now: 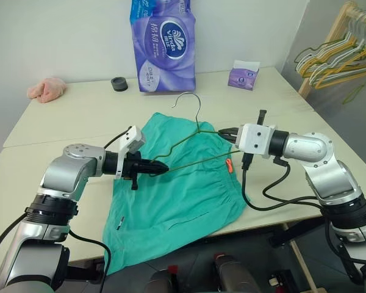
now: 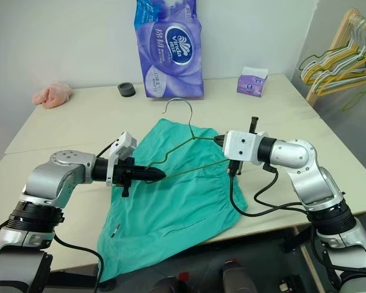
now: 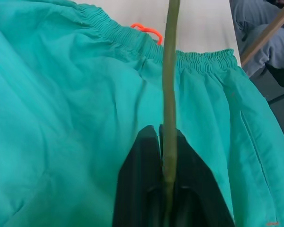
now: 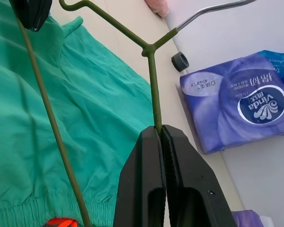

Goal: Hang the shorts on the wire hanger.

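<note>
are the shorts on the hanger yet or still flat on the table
Still flat: the shorts lie spread on the table, hem over its edge; the wire hanger is held above them.

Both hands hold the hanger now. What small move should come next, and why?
Probably lower the thin olive-green wire hanger toward the elastic waistband of the teal-green fabric shorts. The left hand and right hand are both shut on its wire, holding it above the shorts, which lie flat on the table, not yet threaded.

I count one shorts, one wire hanger in my grippers and more on the rack, one tissue pack, one tissue box, one tape roll, one pink cloth.
</note>
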Tool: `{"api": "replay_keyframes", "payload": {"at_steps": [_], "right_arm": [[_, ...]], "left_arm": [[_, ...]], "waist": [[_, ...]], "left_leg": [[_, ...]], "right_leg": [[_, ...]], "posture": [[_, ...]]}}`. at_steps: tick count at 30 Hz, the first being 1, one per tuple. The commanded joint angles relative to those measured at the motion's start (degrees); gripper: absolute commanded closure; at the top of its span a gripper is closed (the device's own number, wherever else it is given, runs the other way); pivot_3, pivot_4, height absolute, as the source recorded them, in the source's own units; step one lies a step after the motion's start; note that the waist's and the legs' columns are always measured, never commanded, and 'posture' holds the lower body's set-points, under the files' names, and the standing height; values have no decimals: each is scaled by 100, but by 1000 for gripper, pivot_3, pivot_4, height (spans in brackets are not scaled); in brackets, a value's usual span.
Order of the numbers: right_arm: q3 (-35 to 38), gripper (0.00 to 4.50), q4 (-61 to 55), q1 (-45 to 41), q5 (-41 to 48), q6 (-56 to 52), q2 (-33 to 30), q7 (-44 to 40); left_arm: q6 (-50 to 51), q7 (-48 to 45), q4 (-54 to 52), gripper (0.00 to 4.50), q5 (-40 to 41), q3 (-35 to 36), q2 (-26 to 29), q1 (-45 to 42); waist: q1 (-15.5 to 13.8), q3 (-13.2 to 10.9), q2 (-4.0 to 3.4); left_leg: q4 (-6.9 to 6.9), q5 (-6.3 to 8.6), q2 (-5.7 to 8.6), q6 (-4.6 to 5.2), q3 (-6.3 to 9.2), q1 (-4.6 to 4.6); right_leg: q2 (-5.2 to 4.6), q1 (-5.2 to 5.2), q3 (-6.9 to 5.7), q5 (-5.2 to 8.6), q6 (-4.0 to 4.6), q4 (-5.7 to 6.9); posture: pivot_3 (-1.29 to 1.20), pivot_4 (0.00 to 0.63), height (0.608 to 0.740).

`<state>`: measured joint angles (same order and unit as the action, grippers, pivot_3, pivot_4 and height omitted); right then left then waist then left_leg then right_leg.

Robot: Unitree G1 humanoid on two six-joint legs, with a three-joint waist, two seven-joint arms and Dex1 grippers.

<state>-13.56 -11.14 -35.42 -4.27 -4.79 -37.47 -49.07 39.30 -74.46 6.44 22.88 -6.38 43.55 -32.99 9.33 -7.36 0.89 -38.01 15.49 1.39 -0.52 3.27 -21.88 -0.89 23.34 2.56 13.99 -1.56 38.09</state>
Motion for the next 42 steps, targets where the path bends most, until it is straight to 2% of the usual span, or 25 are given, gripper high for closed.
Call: {"api": "replay_keyframes", "payload": {"at_steps": [1,8,13,19,23,27,35,41,42], "right_arm": [[142,4500,-276,-71,103,167,51,2],[112,4500,-364,-36,178,181,15,-204],[125,3233,-715,191,603,-29,-203,-775],[604,1187,-963,316,1031,-735,-618,-947],[949,1187,-940,521,1265,-1565,-1079,-994],[957,1187,-982,896,1498,-1796,-1323,-1243],[-32,1187,-286,618,1219,-1699,-1402,-2083],[-594,1187,259,213,789,-1737,-1159,-2193],[-624,1354,299,162,769,-1769,-1119,-2196]], "left_arm": [[-1,-24,-252,4470,85,64,69,38],[-29,30,-350,4470,67,45,97,141],[-233,83,-424,4500,-92,-23,145,216],[-656,99,-718,4500,-362,-170,230,432],[-1055,46,-854,4500,-573,-249,343,483],[-1236,-37,-934,4500,-625,-245,402,408],[-1398,-148,-1053,4500,-713,-315,411,292],[-1420,-160,-1172,4500,-744,-322,448,330],[-1443,-158,-1184,4500,-772,-331,460,339]], "waist": [[0,0,0],[-2,0,0],[-7,0,0],[-61,-1,0],[-136,-1,0],[-140,-1,1],[-119,-3,0],[-132,-3,1],[-135,-4,1]], "left_leg": [[0,0,0,0,0,0],[0,0,0,0,1,0],[0,0,0,0,1,0],[-1,0,0,0,1,0],[-1,0,1,0,0,1],[-1,0,1,0,0,2],[0,0,0,1,-9,5],[-1,0,-1,1,-7,4],[-1,0,-1,1,-6,4]], "right_leg": [[0,0,0,0,0,0],[0,0,0,0,0,0],[0,0,0,0,0,0],[-2,-1,0,0,0,-2],[-5,-2,0,0,1,-3],[-5,-4,0,1,1,-3],[0,-4,-5,2,0,-2],[0,-3,-6,1,0,-2],[0,-3,-7,1,0,-2]], "posture": [[-184,108,740],[-182,106,740],[-177,107,740],[-180,111,740],[-194,112,740],[-196,111,740],[-182,109,740],[-165,107,740],[-164,107,740]]}}
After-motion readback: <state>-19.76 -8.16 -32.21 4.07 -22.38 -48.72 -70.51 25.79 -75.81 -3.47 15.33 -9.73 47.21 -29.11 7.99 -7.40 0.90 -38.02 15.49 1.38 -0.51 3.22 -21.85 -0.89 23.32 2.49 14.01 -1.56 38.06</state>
